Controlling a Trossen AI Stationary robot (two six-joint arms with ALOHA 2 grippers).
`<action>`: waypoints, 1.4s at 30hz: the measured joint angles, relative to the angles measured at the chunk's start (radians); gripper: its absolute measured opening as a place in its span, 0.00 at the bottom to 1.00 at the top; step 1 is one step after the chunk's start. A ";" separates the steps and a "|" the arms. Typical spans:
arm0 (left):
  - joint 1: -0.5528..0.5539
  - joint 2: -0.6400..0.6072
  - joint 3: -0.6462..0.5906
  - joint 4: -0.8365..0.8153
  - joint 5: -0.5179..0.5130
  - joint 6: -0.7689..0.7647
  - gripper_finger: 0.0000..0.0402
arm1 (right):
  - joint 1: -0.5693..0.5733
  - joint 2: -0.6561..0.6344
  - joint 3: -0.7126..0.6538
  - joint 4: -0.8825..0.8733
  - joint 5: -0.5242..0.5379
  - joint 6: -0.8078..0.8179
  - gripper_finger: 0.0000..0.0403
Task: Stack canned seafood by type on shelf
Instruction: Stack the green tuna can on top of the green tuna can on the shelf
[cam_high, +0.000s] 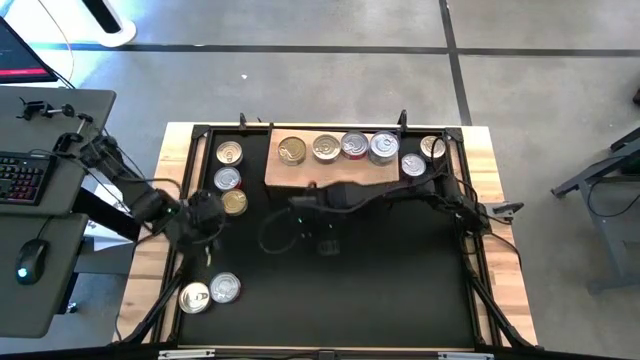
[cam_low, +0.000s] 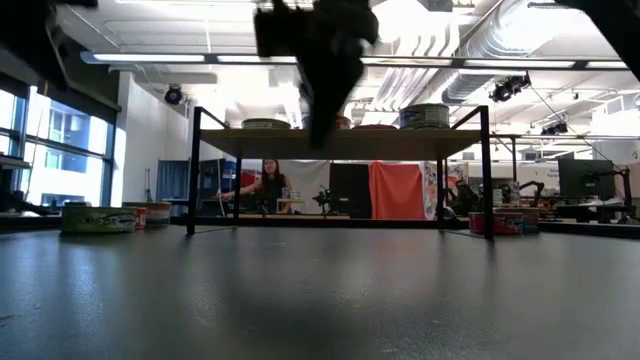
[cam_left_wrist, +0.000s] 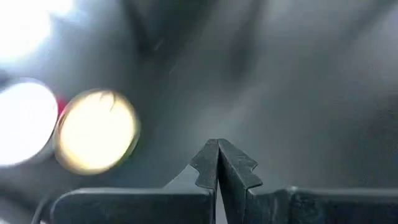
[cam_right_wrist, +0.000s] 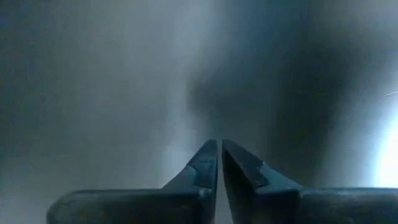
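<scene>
The shelf, a light wooden board on thin black legs, stands at the far side of the black mat. Several cans sit in a row on it. Two cans rest on the mat right of it and three left of it. Two more lie near the front left. My right gripper hangs shut over the mat, just in front of the shelf. My left gripper is shut near the gold-lidded can. Neither holds anything.
The mat has a black frame around it on the wooden table. A desk with a keyboard and mouse stands left of the table. In the low view a person sits far behind the shelf.
</scene>
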 joint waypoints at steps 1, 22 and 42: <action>0.046 -0.003 0.000 -0.017 0.042 -0.003 0.00 | 0.009 -0.017 -0.064 0.038 -0.028 0.015 0.01; 0.804 0.228 -0.197 0.189 0.376 0.453 0.00 | 0.298 -0.580 -1.136 0.884 0.201 0.836 0.00; 0.752 0.395 -0.209 0.221 0.218 0.333 0.00 | 0.582 -0.584 -1.216 0.931 0.565 1.117 0.00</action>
